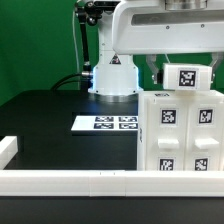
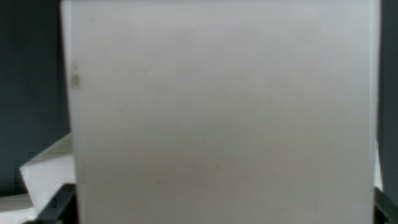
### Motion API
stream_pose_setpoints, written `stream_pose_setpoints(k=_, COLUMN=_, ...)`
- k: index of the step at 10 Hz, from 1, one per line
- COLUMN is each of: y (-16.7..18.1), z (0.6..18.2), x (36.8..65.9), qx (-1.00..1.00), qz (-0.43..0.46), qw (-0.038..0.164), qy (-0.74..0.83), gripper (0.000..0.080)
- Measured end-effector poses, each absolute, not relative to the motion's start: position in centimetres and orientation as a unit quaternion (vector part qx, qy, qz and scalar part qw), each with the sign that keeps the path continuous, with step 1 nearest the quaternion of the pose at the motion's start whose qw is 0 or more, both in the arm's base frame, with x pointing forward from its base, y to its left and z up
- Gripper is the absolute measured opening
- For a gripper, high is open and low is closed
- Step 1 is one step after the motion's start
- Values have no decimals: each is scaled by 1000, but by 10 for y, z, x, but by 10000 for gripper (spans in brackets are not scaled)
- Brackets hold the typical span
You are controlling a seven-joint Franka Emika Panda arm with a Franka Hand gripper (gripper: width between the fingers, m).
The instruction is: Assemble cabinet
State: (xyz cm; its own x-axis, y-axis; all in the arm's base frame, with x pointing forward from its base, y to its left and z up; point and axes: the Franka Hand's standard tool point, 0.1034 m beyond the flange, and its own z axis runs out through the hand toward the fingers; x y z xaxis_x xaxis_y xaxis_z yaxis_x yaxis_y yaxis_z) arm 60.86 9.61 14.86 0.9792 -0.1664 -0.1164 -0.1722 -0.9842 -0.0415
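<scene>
The cabinet (image 1: 180,140) is the big white box with tags on its faces, standing at the exterior view's right near the front rail. A small white tagged block (image 1: 188,76) rests on its top. My gripper (image 1: 185,80) reaches down from above with one dark finger on each side of that block, and the jaws close on its two sides. In the wrist view the block's plain white face (image 2: 222,110) fills almost the whole picture. Only the dark fingertips (image 2: 59,205) show at its lower corners, with the gripper (image 2: 222,212) spanning it.
The marker board (image 1: 108,123) lies flat on the black table in the middle. A white rail (image 1: 60,181) runs along the front and a short white piece (image 1: 8,150) at the left. The robot base (image 1: 113,76) stands at the back.
</scene>
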Motion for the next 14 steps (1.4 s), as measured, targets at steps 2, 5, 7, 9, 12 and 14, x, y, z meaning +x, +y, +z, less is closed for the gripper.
stream_pose_setpoints(k=2, y=96, z=148, x=609, qx=-974, qz=58, qw=28, qy=217, gripper=550)
stream_pose_setpoints(k=5, y=102, z=148, x=612, qx=-926, qz=54, qw=50, qy=370, gripper=550)
stream_pose_setpoints(k=7, y=102, z=148, x=612, qx=-905, qz=57, qw=48, qy=420, gripper=550)
stream_pose_setpoints(k=9, y=101, z=148, x=613, qx=-868, qz=64, qw=54, qy=488, gripper=550)
stream_pose_setpoints(k=12, y=106, z=148, x=616, qx=-752, qz=44, qw=77, qy=653, gripper=550)
stream_pose_setpoints(k=14, y=106, z=148, x=617, qx=-721, qz=48, qw=81, qy=687, gripper=550)
